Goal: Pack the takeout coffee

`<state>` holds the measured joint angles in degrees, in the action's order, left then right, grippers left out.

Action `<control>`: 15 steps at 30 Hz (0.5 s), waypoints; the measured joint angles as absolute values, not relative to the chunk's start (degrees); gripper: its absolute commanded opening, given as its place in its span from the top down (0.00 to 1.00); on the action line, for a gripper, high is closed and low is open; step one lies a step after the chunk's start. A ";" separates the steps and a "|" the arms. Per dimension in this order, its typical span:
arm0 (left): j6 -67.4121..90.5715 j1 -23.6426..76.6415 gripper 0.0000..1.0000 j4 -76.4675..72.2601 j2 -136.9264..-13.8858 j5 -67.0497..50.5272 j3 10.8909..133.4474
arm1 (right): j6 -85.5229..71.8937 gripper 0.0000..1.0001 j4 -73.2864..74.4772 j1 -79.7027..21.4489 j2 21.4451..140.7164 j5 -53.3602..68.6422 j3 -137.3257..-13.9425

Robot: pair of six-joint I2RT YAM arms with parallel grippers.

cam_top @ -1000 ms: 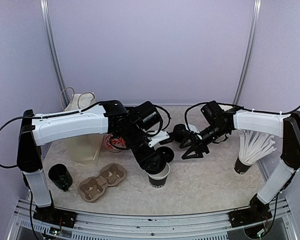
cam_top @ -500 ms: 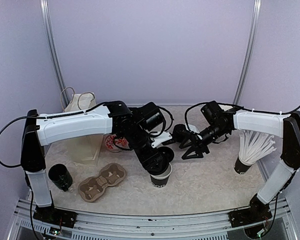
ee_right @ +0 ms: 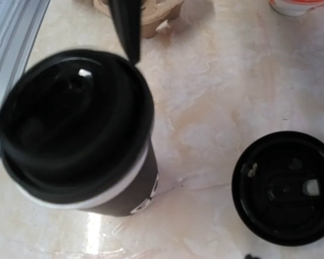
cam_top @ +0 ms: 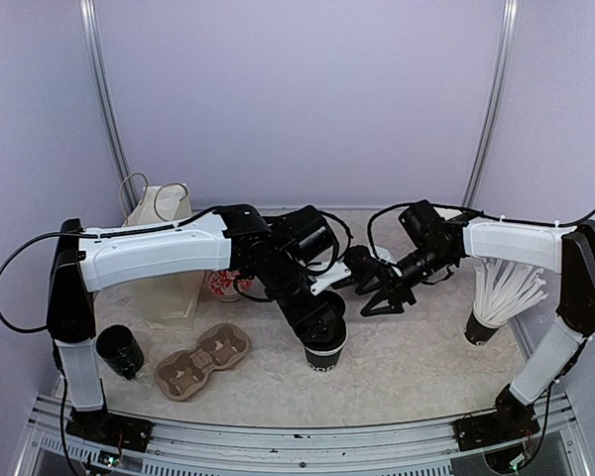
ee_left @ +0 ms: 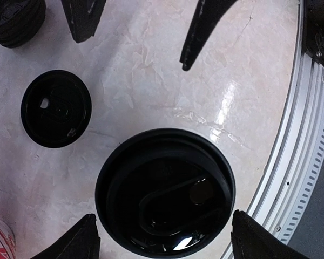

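The takeout coffee point(cam_top: 321, 357) stands directly beneath the left gripper point(ee_left: 166, 229), its lid point(ee_left: 164, 189) seated, the jaws spread just outside the rim and holding nothing. The right gripper point(cam_top: 381, 299), also spread and empty, hovers just beyond. Likely light with thin, crushable paper walls; grip gently on the stiffer band under the lid.

lidded cup point(cam_top: 322, 357) front centre of table point(cam_top: 416, 369), lid point(ee_left: 164, 189) sitting on it, spare lid point(ee_left: 55, 108) flat on table nearby, cardboard tray point(cam_top: 203, 359) to cup's left, cup stack point(cam_top: 119, 352) further left, bag point(cam_top: 164, 263) behind tray, cup of sticks point(cam_top: 481, 329) far right
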<state>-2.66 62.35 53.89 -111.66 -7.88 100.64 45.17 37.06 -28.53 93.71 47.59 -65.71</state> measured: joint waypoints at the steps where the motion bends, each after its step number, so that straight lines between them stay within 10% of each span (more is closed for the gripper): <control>1: -2.55 62.35 0.17 53.41 -111.63 -7.66 100.62 | 45.17 0.37 37.08 -28.49 93.71 47.77 -65.71; 15: 3.31 61.47 0.24 44.29 -105.73 -0.54 92.18 | 42.37 0.40 38.94 -27.97 93.41 49.36 -66.06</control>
<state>3.31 61.47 44.29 -105.73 -0.54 92.18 42.37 38.94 -27.97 93.41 49.36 -66.06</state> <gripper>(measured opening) 0.784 0.611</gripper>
